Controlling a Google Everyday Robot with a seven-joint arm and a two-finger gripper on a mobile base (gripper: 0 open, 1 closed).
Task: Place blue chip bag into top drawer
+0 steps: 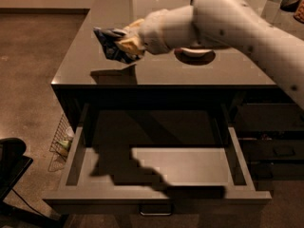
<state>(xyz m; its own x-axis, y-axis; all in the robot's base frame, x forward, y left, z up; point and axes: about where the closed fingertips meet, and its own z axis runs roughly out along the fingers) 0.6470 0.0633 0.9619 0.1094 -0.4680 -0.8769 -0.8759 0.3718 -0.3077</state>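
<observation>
My gripper (124, 45) is shut on the blue chip bag (111, 43), a crumpled dark-blue and white foil bag. It holds the bag in the air above the left part of the dark counter top (156, 72), clear of the surface. The top drawer (190, 165) is pulled wide open below the counter's front edge. Its pale-grey floor is bare, and its metal bar handle (156, 212) shows at the bottom. My arm reaches in from the upper right and casts a shadow across the drawer floor.
A white bowl (195, 52) sits on the counter, partly hidden under my arm. Darker lower drawer fronts (278, 148) are at the right. A wire basket (61, 139) stands on the floor left of the cabinet, and a black object (12, 163) is at the lower left.
</observation>
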